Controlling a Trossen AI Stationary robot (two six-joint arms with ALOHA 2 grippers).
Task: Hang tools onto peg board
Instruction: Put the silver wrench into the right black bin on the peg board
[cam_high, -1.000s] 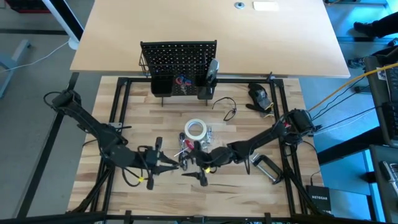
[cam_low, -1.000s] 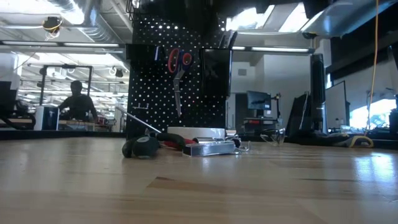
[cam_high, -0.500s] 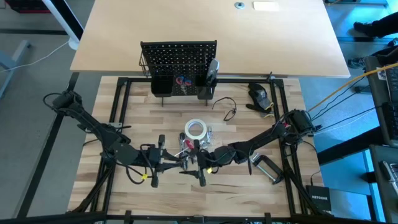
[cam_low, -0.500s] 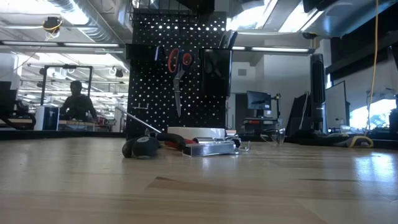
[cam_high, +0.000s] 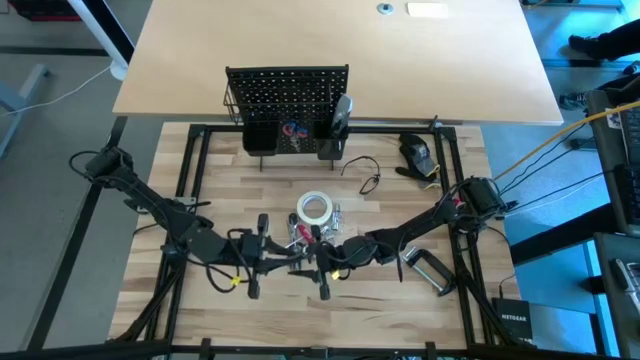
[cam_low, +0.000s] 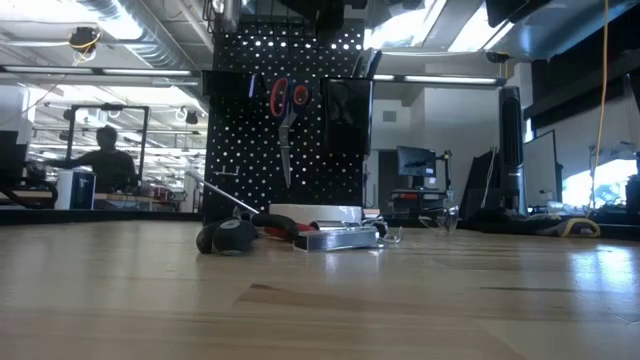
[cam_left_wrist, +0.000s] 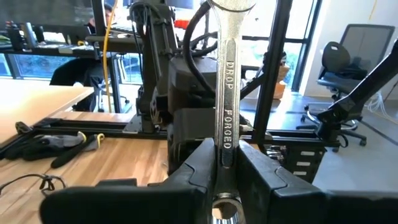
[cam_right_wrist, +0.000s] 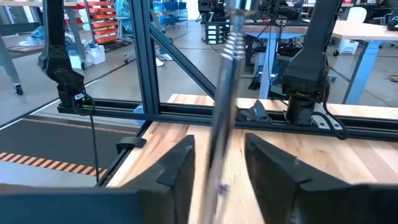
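While both arms meet mid-bench, a wrench (cam_left_wrist: 226, 106) passes between them.
Left fingers (cam_left_wrist: 198, 163) pinch its shank, stamped "DROP FORGED"; right fingers (cam_right_wrist: 177, 168) stand apart around a steel shaft (cam_right_wrist: 222, 118), not touching. Peg board (cam_high: 287, 95) stands behind, scissors (cam_low: 287, 100) hung.

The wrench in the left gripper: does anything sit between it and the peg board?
Yes, but low: the white tape roll and small tools lie on the table between the wrench, clamped in the left gripper with the right gripper straddling it, and the peg board. A lifted carry would likely clear them.
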